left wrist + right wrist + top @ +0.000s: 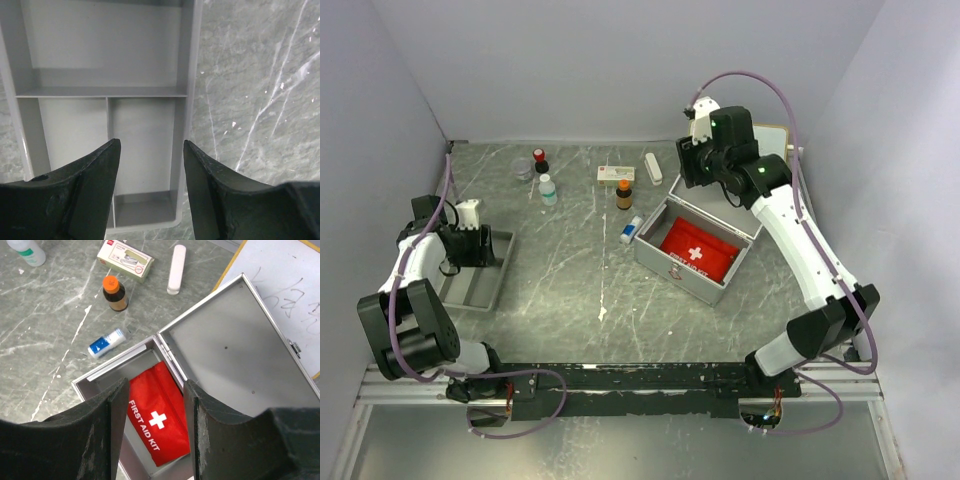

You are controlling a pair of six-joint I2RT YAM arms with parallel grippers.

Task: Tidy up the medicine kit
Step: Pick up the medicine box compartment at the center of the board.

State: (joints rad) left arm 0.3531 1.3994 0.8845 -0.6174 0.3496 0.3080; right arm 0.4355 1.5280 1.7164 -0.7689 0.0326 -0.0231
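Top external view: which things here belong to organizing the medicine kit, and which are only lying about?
Likely for the job: medicine kit, open; red pouch inside it; brown bottle; small box; white tube; blue-white tube; clear bottle; red-capped bottle; grey tray.
Probably just lying about: board with writing.

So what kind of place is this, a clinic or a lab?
Probably a robot test cell, not a clinic: plain white walls box in a marbled table, two arms are bolted at its near edge, and the kit and bottles lie spread out like props.
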